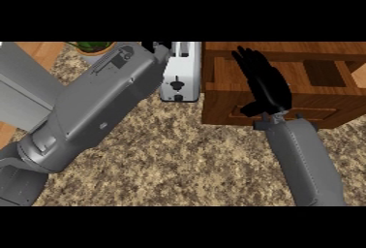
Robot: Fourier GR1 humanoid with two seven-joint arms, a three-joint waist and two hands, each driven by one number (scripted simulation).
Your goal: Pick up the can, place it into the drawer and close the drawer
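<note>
**A:** Where is the right hand?

**B:** The right hand (270, 89) is over the brown wooden drawer unit (221, 77), which stands at the far right of the speckled beige stone counter (186, 155). Its fingers are straight and slightly spread, pointing toward the far edge. The thumb sticks out to the left, and the hand holds nothing.

**A:** And the left hand?

**B:** Only a scrap of the black left hand (153, 47) shows at the far edge, past the end of the broad grey left forearm (93, 111). It is just beside the white and silver toaster (182, 72). I cannot tell whether it is closed on anything.

**A:** The can?

**B:** I cannot tell where the can is. The left forearm covers a wide strip of the counter, from the near left corner up to the far edge.

**A:** Is the drawer out?

**B:** I can't say. A dark recessed compartment (323, 72) shows in the unit, to the right of the right hand.

**A:** What else is there?

**B:** The toaster stands at the far edge, just left of the drawer unit. A green plant in a tan pot (93, 47) sits at the far edge, left of the forearm. A flat grey panel (22, 92) lies along the left edge.
</note>
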